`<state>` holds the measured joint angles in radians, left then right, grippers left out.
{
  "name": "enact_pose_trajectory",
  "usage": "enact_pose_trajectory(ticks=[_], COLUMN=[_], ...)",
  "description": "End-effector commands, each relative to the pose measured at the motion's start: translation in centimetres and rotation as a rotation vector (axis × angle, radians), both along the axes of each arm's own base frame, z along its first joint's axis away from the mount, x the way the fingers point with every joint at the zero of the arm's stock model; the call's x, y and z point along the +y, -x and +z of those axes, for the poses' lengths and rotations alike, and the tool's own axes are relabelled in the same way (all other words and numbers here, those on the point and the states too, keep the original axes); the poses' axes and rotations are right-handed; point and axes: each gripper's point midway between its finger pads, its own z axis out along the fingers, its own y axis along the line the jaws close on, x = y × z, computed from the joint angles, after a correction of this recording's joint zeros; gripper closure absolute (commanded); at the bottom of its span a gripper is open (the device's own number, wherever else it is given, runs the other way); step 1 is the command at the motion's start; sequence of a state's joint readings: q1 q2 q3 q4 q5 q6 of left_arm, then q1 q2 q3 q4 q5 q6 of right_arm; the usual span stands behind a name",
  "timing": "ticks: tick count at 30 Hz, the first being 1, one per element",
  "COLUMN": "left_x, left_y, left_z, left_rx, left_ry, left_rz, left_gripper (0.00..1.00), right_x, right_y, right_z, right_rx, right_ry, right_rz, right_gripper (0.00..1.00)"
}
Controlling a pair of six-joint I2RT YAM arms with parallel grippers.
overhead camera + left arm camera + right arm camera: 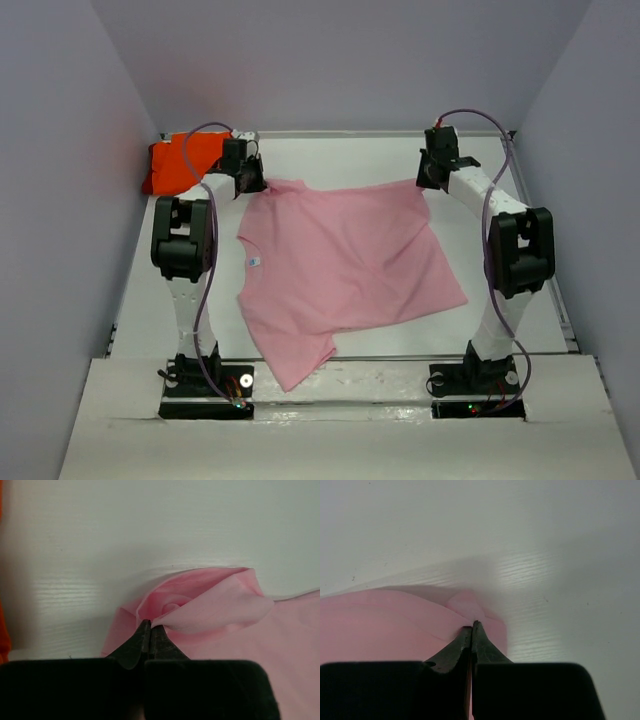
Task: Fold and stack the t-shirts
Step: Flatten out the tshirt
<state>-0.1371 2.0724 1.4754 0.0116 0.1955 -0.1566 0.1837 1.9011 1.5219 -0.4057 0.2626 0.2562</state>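
We see our left hand [150,626] pinched tight on a bunched fold of the pink t-shirt [220,610], whose cloth spreads rightward over the white bench [150,530], with a sliver of the orange t-shirt [3,635] at the left edge.

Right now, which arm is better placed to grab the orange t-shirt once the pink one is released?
Left, probably. The orange t-shirt lies in the far left corner just beside the left gripper; the right gripper pinches the pink t-shirt across the table.
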Motion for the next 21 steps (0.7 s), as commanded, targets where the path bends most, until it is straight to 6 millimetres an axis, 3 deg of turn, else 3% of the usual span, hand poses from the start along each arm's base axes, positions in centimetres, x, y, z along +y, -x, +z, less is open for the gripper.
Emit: enact_pose_trajectory(ticks=[1, 6, 8, 12, 15, 20, 21], left_x=[0.3, -0.3, -1.0, -2.0, -3.0, -3.7, -3.9], left_y=[-2.7, -2.6, -2.1, -0.3, 1.2, 4.5, 5.0], left_z=[4.3, 3.6, 4.1, 4.8, 6.6, 4.9, 5.4], left_rx=[-0.111, -0.085, -0.091, -0.102, -0.111, -0.047, -0.049], left_ry=[0.025, 0.059, 0.097, 0.085, 0.129, 0.079, 0.082], left_rz=[-0.001, -0.016, -0.037, -0.059, -0.081, -0.093, -0.098], left_gripper=[1.0, 1.0, 1.0, 1.0, 1.0, 1.0, 1.0], right_x=[-0.4, 0.1, 0.6, 1.2, 1.9, 2.7, 2.7], right_y=[-2.1, -1.3, -0.7, 1.2, 2.8, 4.4, 4.8], right_z=[2.1, 0.1, 0.7, 0.6, 0.3, 0.2, 0.3], right_rx=[-0.117, -0.076, -0.089, -0.076, -0.055, -0.014, -0.013], right_ry=[-0.017, -0.044, -0.077, -0.12, -0.165, -0.206, -0.21], right_rz=[-0.038, -0.026, -0.012, 0.014, 0.041, 0.071, 0.075], right_gripper=[1.0, 1.0, 1.0, 1.0, 1.0, 1.0, 1.0])
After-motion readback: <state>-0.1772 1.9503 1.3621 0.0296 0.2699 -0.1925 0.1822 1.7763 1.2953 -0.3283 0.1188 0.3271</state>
